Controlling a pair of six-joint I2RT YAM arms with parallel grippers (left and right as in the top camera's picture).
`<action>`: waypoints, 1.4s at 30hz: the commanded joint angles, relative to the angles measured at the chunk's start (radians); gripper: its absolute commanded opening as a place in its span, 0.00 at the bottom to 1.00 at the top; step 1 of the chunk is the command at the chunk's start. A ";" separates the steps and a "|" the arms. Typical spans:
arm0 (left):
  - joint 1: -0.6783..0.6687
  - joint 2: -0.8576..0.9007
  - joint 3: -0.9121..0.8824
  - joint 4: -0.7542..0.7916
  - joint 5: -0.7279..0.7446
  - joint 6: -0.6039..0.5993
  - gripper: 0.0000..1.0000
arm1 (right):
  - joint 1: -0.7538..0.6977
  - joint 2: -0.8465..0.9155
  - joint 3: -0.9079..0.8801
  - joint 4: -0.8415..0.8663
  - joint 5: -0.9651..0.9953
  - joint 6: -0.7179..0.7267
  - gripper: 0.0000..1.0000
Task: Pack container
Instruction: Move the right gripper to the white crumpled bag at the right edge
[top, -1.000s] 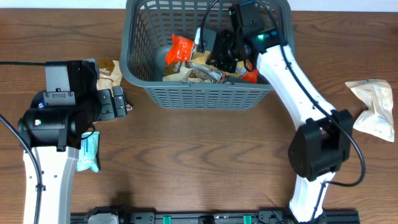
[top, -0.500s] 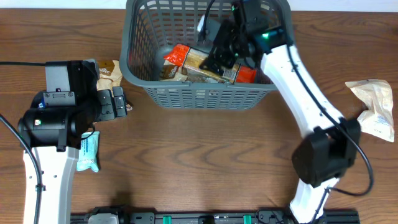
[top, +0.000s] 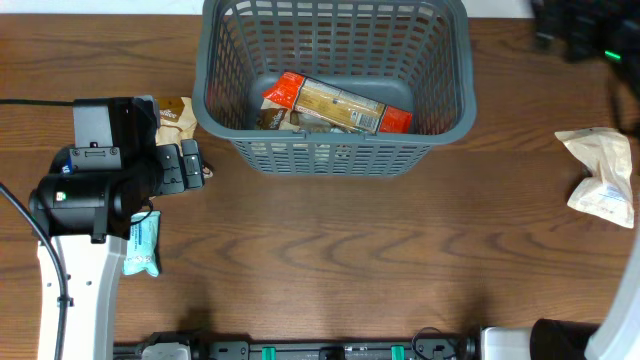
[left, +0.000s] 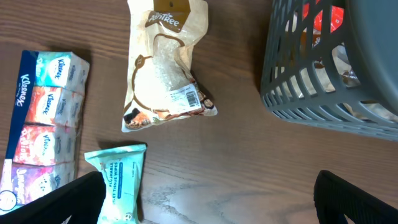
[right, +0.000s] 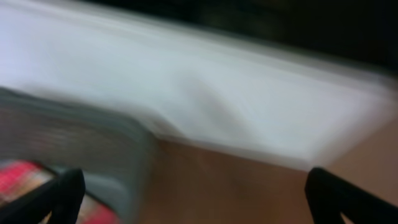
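Note:
The container (top: 335, 155), a dark grey slotted basket, stands at the back centre of the table. Inside it lie a long tan and red packet (top: 340, 105) and other snack packets. My right gripper (right: 196, 199) is open and empty, off beyond the basket's right side; its view is blurred, and the arm (top: 585, 35) shows as a dark smear at the top right corner. My left gripper (left: 208, 202) is open and empty over bare wood left of the basket (left: 323, 93), with a teal wipes pack (left: 121, 180) by its left finger.
A tan snack bag (left: 161, 74) lies left of the basket, with a multipack of tissues (left: 43, 124) farther left. The wipes pack (top: 143, 245) lies beside the left arm. A white crumpled bag (top: 600, 175) sits at the table's right edge.
My right gripper opened and let go of the long packet, which now lies in the basket. The right arm then swung out of the basket to the far right. The left arm has not moved.

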 joint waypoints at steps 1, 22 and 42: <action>-0.001 -0.001 0.017 -0.003 -0.011 0.006 0.99 | -0.150 0.082 -0.028 -0.090 0.126 0.120 0.99; -0.001 -0.001 0.017 -0.004 -0.010 0.006 0.99 | -0.542 0.632 -0.062 -0.198 0.104 0.101 0.99; -0.001 -0.001 0.017 0.030 -0.010 0.002 0.99 | -0.543 0.796 -0.235 -0.071 0.023 -0.083 0.99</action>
